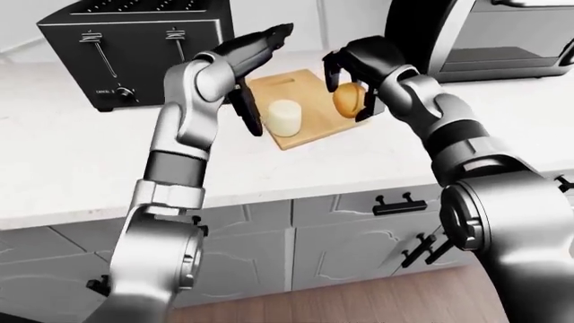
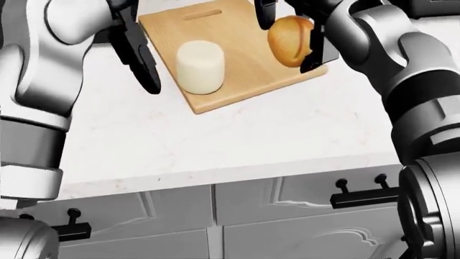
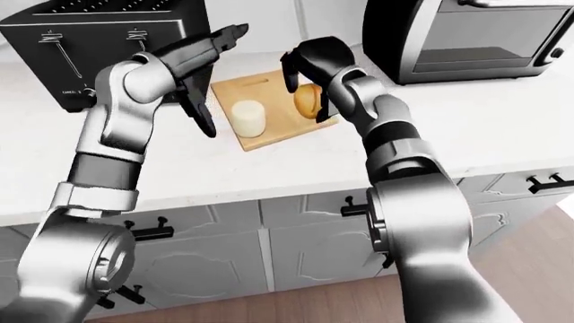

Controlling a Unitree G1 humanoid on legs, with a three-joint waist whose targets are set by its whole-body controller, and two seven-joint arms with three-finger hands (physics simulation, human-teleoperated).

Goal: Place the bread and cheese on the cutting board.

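Now the right hand [image 2: 291,32] has its black fingers wrapped round the bread [image 2: 289,47], held over the right edge of the cutting board [image 2: 248,70]. Cheese [image 2: 200,67] stands upright on the board, approx mid-left. Left hand [image 1: 254,74] is just left of the cheese, fingers spread wide, holding nothing. Toaster [image 1: 134,50] sits upper left on the counter [image 2: 237,140].

Black toaster [image 1: 134,57] and toaster oven [image 3: 471,37] on white counter [image 1: 72,168].
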